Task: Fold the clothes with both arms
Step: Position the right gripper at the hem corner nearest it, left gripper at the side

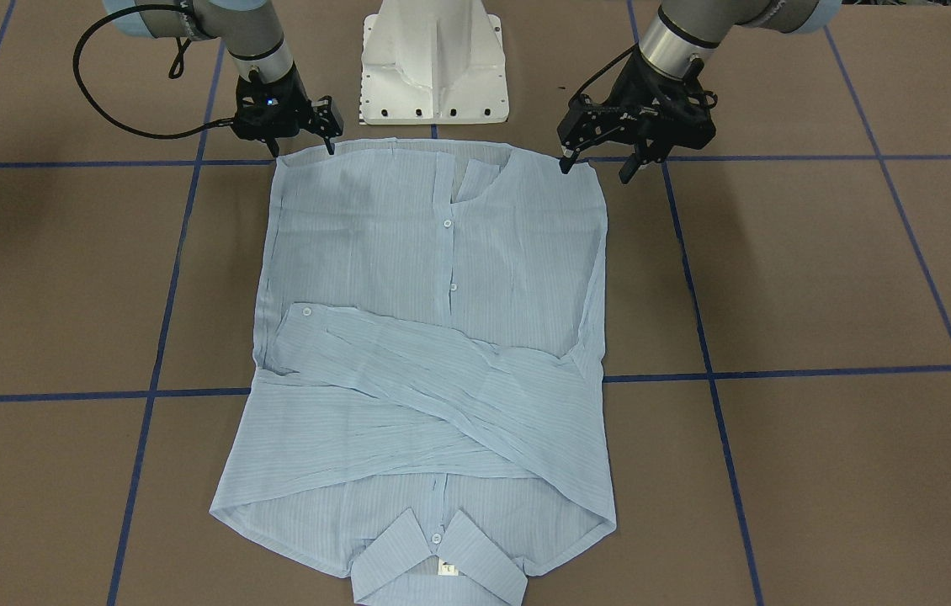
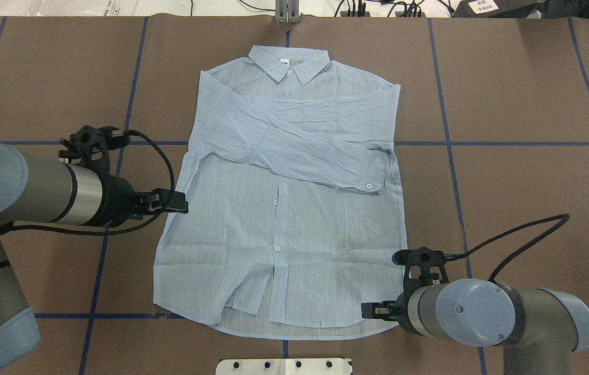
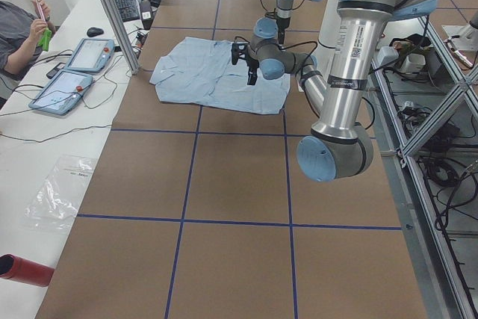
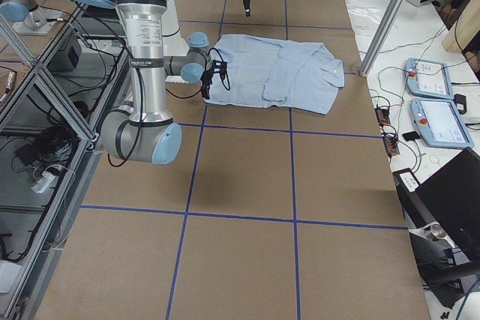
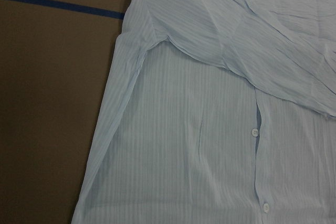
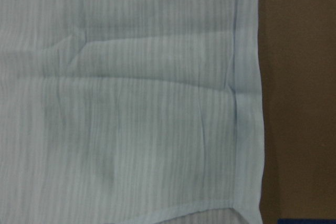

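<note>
Our pale blue striped shirt lay flat on the brown desk, collar farthest; the black left end effector and right end effector hung open, empty, at its hem corners.

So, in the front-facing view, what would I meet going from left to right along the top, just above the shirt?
The right gripper → white pedestal base → left gripper.

The left gripper and right gripper hang near the shirt's hem end, one each side, fingers spread, pointing down.
</note>
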### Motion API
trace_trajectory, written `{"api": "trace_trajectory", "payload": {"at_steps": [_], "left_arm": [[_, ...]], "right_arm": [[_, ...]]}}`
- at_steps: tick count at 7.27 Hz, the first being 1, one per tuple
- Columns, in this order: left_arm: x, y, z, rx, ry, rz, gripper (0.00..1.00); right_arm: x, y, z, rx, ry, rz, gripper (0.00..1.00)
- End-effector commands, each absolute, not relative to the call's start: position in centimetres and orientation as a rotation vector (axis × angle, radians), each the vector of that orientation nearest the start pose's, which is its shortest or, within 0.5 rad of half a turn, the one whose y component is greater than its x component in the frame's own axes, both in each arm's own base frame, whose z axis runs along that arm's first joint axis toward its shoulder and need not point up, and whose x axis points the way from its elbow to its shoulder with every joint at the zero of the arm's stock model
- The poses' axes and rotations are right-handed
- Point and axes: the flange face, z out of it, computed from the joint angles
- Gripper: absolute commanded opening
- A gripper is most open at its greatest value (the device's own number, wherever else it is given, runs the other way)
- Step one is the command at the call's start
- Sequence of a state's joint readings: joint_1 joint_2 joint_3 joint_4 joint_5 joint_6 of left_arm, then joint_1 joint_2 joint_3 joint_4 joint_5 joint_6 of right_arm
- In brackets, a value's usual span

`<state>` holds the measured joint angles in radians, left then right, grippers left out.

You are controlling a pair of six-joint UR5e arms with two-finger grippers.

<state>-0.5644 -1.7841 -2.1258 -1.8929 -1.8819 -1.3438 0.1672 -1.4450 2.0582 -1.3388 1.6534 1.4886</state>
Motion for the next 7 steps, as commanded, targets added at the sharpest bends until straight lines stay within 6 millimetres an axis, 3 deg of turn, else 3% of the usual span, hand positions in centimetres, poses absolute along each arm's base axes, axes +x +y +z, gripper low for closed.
{"api": "trace_trajectory", "payload": {"at_steps": [1,5,7], "left_arm": [[37.0,-35.5,26.0,0.159,1.105,-0.131,1.00],[37.1,-35.5,25.7,0.161,1.110,-0.129,1.00],[37.2,-35.5,25.9,0.160,1.108,-0.129,0.99]], "right_arm": [[-48.1,-22.5,35.1,0.039,-0.840,0.073,1.00],[-48.3,-24.0,38.0,0.045,-0.774,0.091,0.99],[-47.7,-23.8,37.1,0.035,-0.753,0.091,0.89]]}}
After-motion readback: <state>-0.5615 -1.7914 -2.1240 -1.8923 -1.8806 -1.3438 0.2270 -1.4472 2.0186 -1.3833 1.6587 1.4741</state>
